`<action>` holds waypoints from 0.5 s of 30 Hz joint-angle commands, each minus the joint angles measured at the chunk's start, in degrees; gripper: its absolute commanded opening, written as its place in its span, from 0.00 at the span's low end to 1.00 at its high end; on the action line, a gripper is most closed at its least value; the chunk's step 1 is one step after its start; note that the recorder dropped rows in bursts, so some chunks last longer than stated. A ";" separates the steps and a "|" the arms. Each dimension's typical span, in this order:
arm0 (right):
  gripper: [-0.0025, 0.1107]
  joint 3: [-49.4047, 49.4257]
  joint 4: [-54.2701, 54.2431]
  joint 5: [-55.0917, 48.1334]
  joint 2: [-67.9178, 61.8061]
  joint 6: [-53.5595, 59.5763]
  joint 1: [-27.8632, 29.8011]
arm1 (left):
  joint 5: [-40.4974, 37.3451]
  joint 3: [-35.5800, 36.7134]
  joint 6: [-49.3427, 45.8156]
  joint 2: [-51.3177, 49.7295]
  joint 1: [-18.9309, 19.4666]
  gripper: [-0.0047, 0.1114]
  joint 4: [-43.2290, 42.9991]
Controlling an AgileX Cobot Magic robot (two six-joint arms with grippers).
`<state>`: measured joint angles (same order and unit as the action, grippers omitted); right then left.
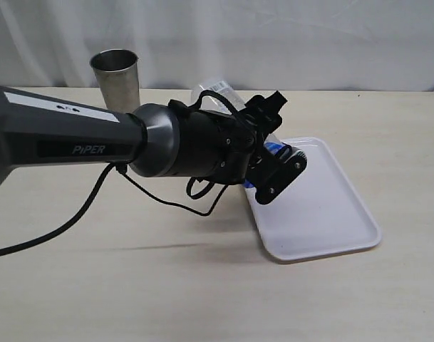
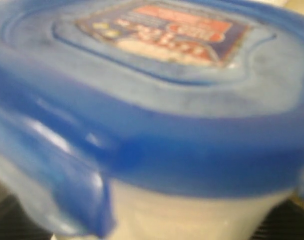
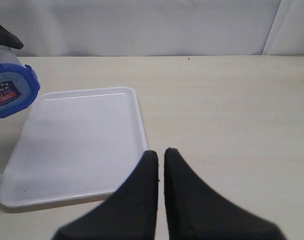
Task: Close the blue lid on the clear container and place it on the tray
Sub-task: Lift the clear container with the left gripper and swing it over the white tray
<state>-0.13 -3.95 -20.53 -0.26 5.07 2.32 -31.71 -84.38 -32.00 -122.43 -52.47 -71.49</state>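
Left wrist view, nearest field: the blue lid (image 2: 156,100) fills the frame, blurred. It sits on the rim of the clear container (image 2: 191,215), whose pale wall shows beneath it. A red-and-white sticker (image 2: 176,30) lies on the lid's top. One side flap (image 2: 57,175) hangs down over the wall; I cannot tell whether it is snapped.

Right wrist view: my right pincer (image 3: 160,152) is clenched on nothing, its two dark fingers (image 3: 137,200) all but touching. It is over the pale surface (image 3: 231,110), near one edge of the tray (image 3: 82,145). At the tray's far corner the lidded container appears, tilted, with the lid turned toward this camera.

Exterior view: the left arm (image 1: 74,139) crosses the foreground from the left, and a black cable (image 1: 60,224) trails under it. My left pincer (image 1: 284,135) grasps the container at its lidded end, a finger on each side and blue showing between them. The container leans, its clear base pointing away and leftward and its lid end at the tray's left rim. Whether it touches the tray I cannot tell. Farther back a steel cup (image 1: 118,75) stands upright, apart from the container, before a white curtain (image 1: 309,35).
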 commanded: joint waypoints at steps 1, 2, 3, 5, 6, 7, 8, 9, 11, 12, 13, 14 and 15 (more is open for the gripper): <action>0.06 0.13 -0.25 0.71 0.26 -0.06 0.23 | 0.60 -0.74 0.68 0.92 -0.91 0.04 -0.63; 0.06 0.13 -0.25 0.71 0.26 -0.06 0.23 | 0.50 -0.74 0.68 0.92 -1.03 0.04 -0.63; 0.06 0.13 -0.25 0.71 0.26 -0.06 0.23 | 0.28 -0.74 0.68 0.92 -1.53 0.04 -0.63; 0.06 0.13 -0.25 0.71 0.26 -0.06 0.23 | -0.69 -0.74 0.68 0.92 -2.52 0.04 -1.37; 0.06 0.13 -0.25 0.71 0.26 -0.06 0.23 | -0.69 -0.74 0.68 0.92 -2.79 0.04 -1.65; 0.06 0.13 -0.25 0.71 0.26 -0.06 0.23 | -0.52 -0.74 0.68 0.92 -2.79 0.04 -2.08; 0.06 0.13 -0.25 0.71 0.26 -0.06 0.23 | -0.08 -0.74 0.68 0.92 -2.62 0.04 -2.90; 0.06 0.13 -0.25 0.71 0.26 -0.06 0.23 | 0.52 -0.74 0.68 0.92 -2.17 0.04 -3.29; 0.06 0.13 -0.25 0.71 0.26 -0.06 0.23 | 0.39 -0.74 0.68 0.92 -1.93 0.04 -3.29; 0.06 0.13 -0.25 0.71 0.26 -0.06 0.23 | -0.46 -0.74 0.68 0.92 -2.17 0.04 -2.85; 0.06 0.13 -0.25 0.71 0.26 -0.06 0.23 | -1.64 -0.74 0.68 0.92 -2.70 0.04 -2.55; 0.06 0.13 -0.25 0.71 0.26 -0.06 0.23 | -3.06 -0.74 0.78 0.92 -3.27 0.04 -2.59; 0.06 0.13 -0.25 0.71 0.26 -0.06 0.23 | -2.74 -0.74 0.78 0.92 -3.37 0.04 -2.59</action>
<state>-0.13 -3.95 -20.53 -0.26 5.07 2.32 -32.57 -84.38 -31.80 -122.43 -54.92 -73.42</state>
